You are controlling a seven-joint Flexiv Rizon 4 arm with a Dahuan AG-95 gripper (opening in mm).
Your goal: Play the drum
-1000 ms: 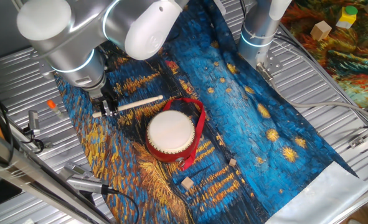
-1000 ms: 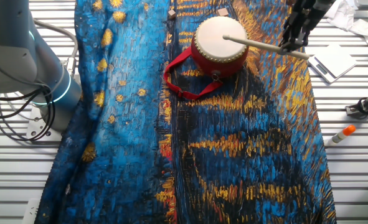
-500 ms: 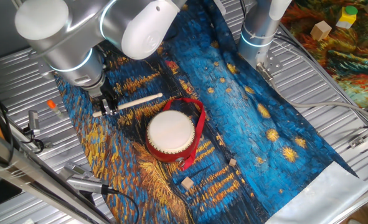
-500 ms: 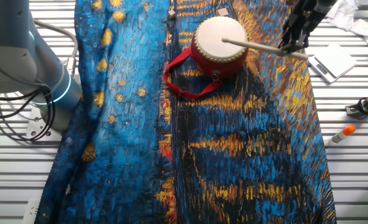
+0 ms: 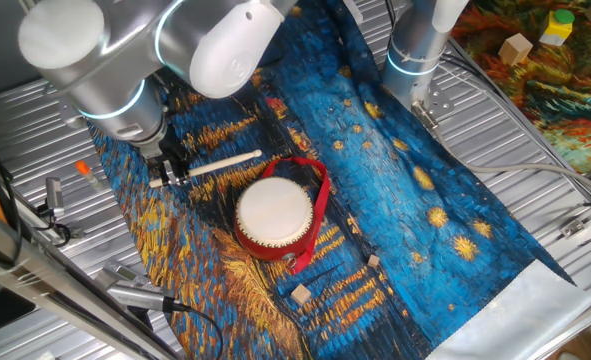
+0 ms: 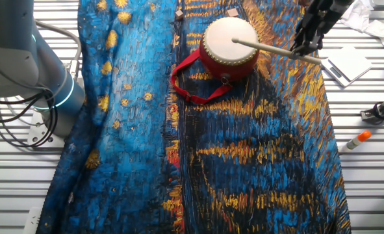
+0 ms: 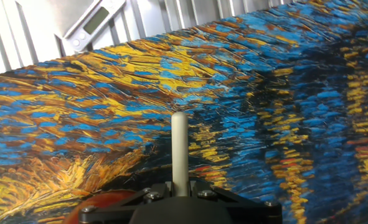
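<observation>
The drum (image 5: pixel 274 214) has a cream-white skin, a red body and a red strap loop (image 5: pixel 320 200). It stands on the blue and yellow painted cloth (image 5: pixel 415 190), also seen in the other fixed view (image 6: pixel 227 41). My gripper (image 5: pixel 168 172) is shut on one end of a thin pale wooden stick (image 5: pixel 210 165), to the left of the drum. In the other fixed view the gripper (image 6: pixel 307 44) holds the stick (image 6: pixel 269 49) level, its tip over the drum's skin. In the hand view the stick (image 7: pixel 179 146) points away from the jaws, with the drum's red edge (image 7: pixel 106 202) at lower left.
Two small wooden blocks (image 5: pixel 300 293) lie on the cloth near the drum. A second arm's base (image 5: pixel 415 50) stands at the cloth's far side. A white scale (image 6: pixel 347 64) and an orange-capped marker (image 6: pixel 355 139) lie on the metal table beside the cloth.
The arm's upper links have shifted slightly left; the gripper, stick and drum stay nearly where they were.
</observation>
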